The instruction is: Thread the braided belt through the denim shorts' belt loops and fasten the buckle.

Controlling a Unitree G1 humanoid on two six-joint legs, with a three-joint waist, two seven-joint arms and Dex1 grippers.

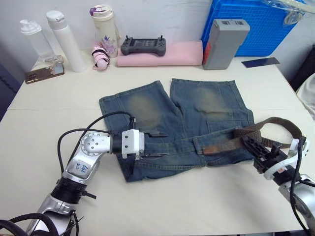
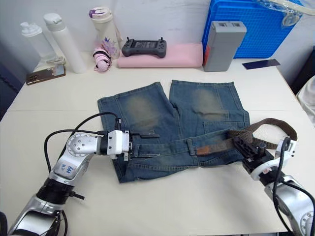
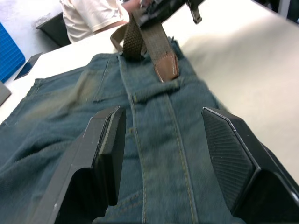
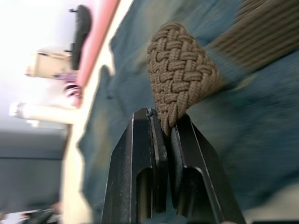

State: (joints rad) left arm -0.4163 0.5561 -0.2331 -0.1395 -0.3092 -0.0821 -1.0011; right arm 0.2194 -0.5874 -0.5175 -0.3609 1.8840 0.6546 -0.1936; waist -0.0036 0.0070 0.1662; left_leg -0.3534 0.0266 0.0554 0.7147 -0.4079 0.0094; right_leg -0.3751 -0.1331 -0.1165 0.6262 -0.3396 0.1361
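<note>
1 denim shorts (image 1: 197,118); 1 braided belt (image 1: 268,129); 3 bottles (image 1: 66,42); 2 pincers (image 1: 156,144)

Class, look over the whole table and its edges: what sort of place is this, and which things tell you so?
Probably a robot lab or workshop, not a home. A handheld controller and a grey battery-like box sit at the table's far edge by a blue crate, with shorts laid out for practice.
</note>
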